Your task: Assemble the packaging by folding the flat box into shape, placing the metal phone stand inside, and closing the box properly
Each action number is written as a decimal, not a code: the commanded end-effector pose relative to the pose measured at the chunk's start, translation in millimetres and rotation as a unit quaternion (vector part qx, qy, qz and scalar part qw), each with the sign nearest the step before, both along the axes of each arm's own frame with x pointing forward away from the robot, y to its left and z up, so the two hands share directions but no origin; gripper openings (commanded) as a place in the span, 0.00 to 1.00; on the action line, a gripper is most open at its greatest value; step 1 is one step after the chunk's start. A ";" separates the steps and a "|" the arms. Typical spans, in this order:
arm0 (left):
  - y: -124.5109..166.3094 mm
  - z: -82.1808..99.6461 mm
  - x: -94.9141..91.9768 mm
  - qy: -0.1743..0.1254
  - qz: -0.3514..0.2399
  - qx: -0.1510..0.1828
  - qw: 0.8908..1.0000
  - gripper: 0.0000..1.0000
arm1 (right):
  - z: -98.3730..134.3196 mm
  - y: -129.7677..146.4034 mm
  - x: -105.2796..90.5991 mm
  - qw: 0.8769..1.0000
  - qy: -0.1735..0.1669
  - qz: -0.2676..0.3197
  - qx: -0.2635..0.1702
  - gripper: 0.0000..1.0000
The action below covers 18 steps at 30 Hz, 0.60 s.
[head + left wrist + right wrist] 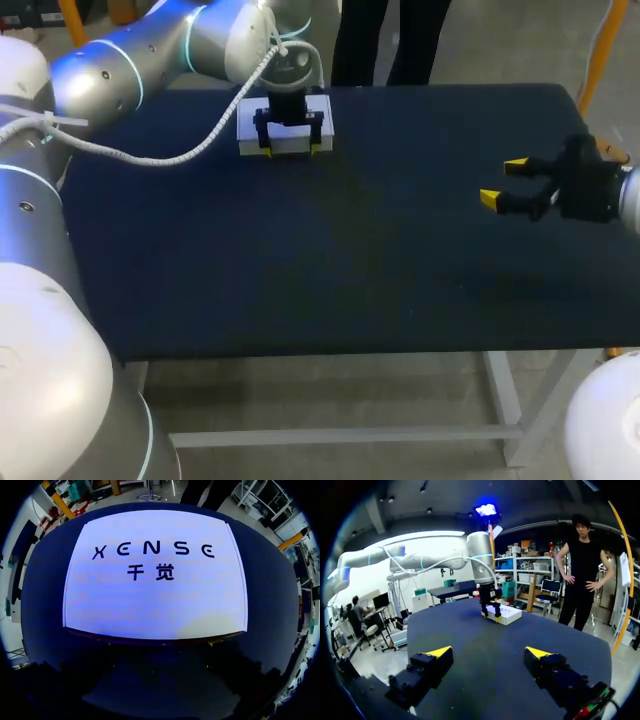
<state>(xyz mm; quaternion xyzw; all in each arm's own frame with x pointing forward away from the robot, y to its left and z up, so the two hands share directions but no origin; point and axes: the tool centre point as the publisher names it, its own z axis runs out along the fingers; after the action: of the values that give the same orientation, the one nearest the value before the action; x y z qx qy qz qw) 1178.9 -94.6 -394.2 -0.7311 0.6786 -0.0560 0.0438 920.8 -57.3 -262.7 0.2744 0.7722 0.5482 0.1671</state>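
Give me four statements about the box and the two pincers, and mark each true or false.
1. The box lies near the table's far edge. True.
2. The right pincer holds the box. False: it is open, empty and well apart from the box.
3. The left pincer is at the box. True.
4. The box stands open with a stand showing inside. False: its flat top is closed.

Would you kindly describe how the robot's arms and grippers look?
The left arm has rounded silver-white links with cyan rings at the joints and a white coiled cable along it. The right arm shows only white rounded parts. The left gripper and right gripper are black, each with two yellow-tipped fingers.
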 end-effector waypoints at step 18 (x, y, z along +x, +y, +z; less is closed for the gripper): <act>16.3 78.7 -123.2 -0.210 -0.174 -0.121 0.954 1.00 | -0.5 -0.8 -0.6 1.000 -0.002 0.001 0.002 1.00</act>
<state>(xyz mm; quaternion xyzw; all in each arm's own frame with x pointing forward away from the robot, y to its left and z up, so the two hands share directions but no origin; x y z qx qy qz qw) 1132.9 -108.3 -346.4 -0.6174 0.7774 -0.1182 -0.0231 920.9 -57.2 -262.7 0.2745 0.7723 0.5480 0.1670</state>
